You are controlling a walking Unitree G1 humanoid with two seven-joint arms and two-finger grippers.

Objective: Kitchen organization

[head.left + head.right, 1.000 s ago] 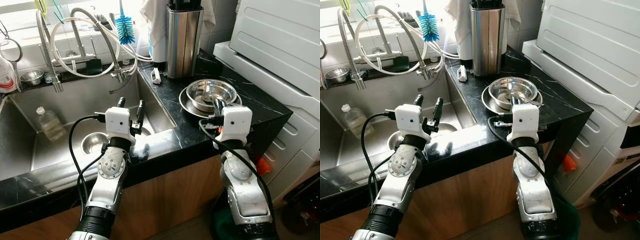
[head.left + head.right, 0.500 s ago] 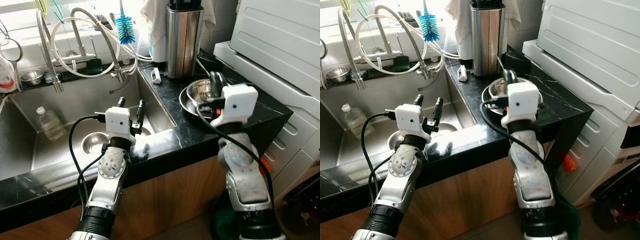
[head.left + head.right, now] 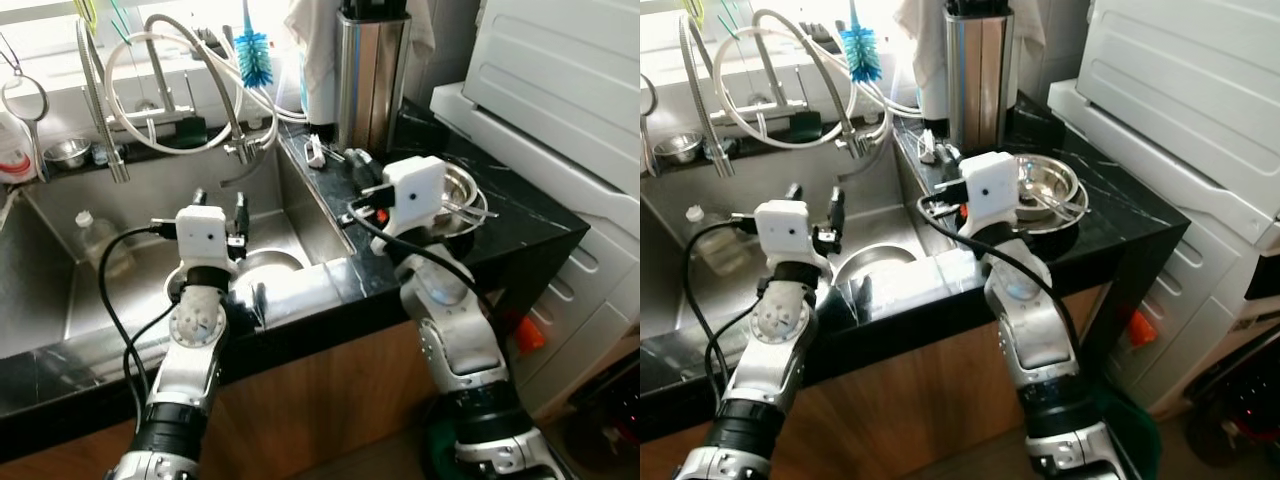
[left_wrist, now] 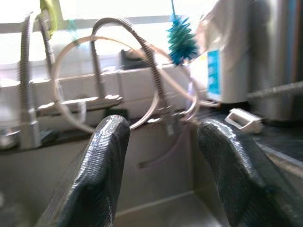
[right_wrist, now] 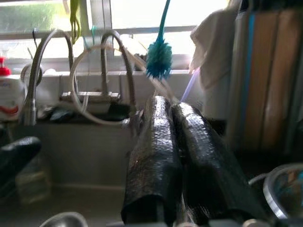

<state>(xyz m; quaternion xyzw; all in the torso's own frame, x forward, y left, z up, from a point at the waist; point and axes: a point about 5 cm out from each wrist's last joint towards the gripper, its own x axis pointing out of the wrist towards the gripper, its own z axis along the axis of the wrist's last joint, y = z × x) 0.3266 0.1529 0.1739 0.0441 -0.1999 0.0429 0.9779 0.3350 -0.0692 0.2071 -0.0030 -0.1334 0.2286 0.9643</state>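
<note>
Along the right edge of the scene stands a white appliance, pressed against the black marble tabletop, with the steel sink sunk in to the left of that top. Behind the sink, hoses and taps loop along the window ledge, and a blue bottle brush hangs above them. A tall steel knife holder stands at the back of the tabletop, with a white cloth just beside it.

Stacked steel bowls (a utensil lies across them) sit on the tabletop to the right of the right arm. Another steel bowl lies in the sink near the front wall, close to the left arm. A clear plastic bottle lies on the sink floor to the left, well apart from that bowl. A small steel bowl rests on the back ledge, and a small white clip lies on the tabletop near the knife holder.

The left end effector hovers over the sink with its fingers spread and nothing between them. The right end effector is raised above the tabletop's left edge, pointing toward the taps, its two fingers pressed together on a thin metal utensil.
</note>
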